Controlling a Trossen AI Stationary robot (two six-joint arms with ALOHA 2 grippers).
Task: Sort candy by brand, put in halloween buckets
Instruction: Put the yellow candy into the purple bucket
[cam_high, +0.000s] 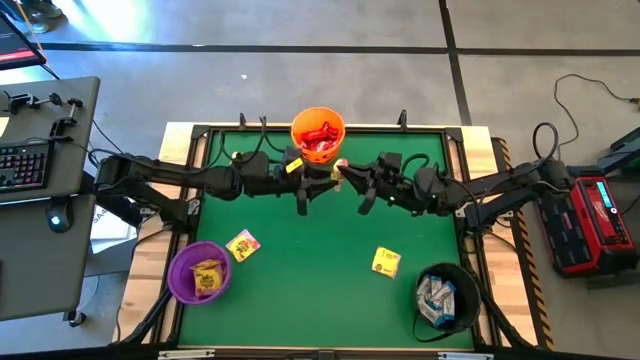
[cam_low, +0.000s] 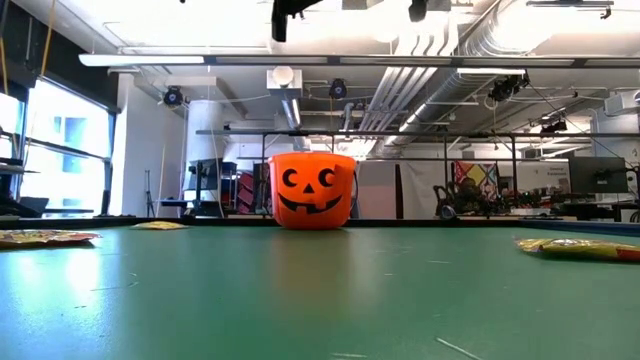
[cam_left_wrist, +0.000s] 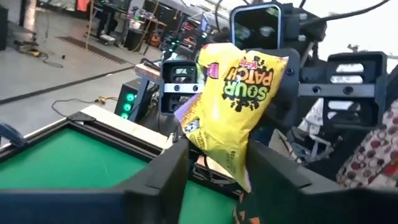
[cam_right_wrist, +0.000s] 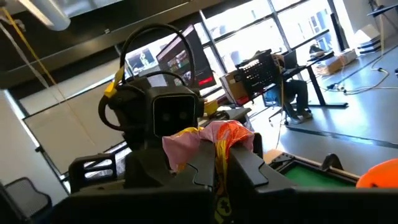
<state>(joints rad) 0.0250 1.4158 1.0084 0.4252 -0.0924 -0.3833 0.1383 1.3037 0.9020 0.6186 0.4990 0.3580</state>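
Two grippers meet up high near the middle of the table, just at 6 o'clock of the orange bucket (cam_high: 318, 134). My left gripper (cam_left_wrist: 214, 168) is closing on a yellow candy (cam_left_wrist: 239, 93) by its lower edge. My right gripper (cam_right_wrist: 214, 168) pinches a crumpled pink and orange wrapper (cam_right_wrist: 208, 140). I cannot tell if both are at the same candy.

The yellow candy looks light, soft and crinkly. It bends and could slip, so I think a flat pinch on the sealed edge is best.

More yellow candy lies in the purple bucket (cam_high: 197, 270) at 8 o'clock. Three yellow packets (cam_high: 242, 245) lie loose on the green table (cam_high: 320, 290). The black bucket (cam_high: 445, 297) at 4 o'clock holds white-blue candy.
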